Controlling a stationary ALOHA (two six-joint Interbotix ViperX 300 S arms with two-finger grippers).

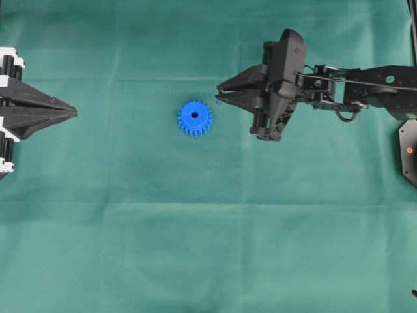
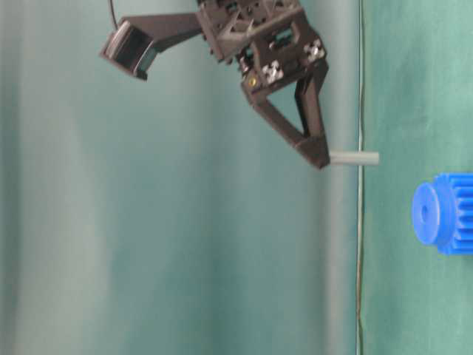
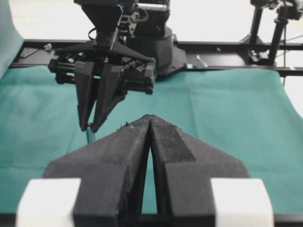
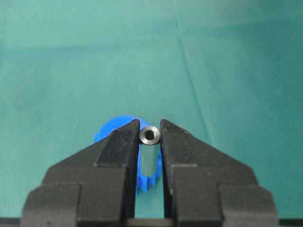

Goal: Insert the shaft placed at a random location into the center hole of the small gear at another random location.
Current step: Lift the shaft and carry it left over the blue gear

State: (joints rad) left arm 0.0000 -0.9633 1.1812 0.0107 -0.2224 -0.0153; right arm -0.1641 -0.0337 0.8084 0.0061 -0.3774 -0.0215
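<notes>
Matte black right pincer [image 4: 150, 142] clamping smooth silvery shaft [image 4: 149, 156], toothed blue gear [image 4: 116, 128] beneath, left pincer [image 3: 150, 120] closed

Blue gear [image 1: 194, 118], grey shaft [image 4: 150, 151], green cloth [image 1: 195, 248]

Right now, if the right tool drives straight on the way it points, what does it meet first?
Probably the green cloth beside the small gear. The right tool, shut on the shaft, seems short of the gear; depth is unclear.

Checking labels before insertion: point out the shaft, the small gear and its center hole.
shaft [image 4: 150, 135]: right wrist view, on its round top end.
small gear [image 1: 195, 118]: overhead view, on the blue body beside the hole.
center hole [image 1: 194, 115]: overhead view, on the dark opening in the hub.
</notes>
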